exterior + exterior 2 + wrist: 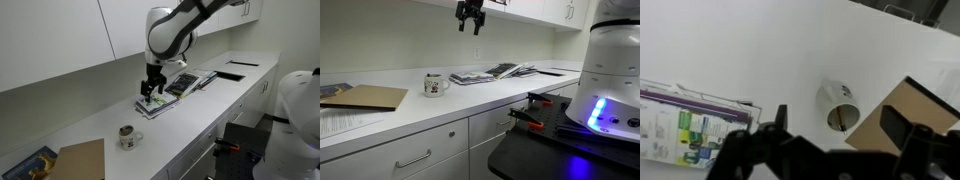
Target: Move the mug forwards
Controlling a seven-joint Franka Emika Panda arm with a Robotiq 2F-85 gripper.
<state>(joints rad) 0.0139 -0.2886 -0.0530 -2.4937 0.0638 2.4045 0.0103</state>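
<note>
The small white mug with a dark pattern stands upright on the white counter in both exterior views. In the wrist view the mug lies below and between my fingers, with its dark inside showing. My gripper hangs high above the counter, well clear of the mug, over the stack of magazines. Its fingers are spread wide and hold nothing.
A stack of magazines lies on the counter. A brown cardboard sheet lies beside the mug. White cabinets hang above. A sink cutout sits at the counter's far end.
</note>
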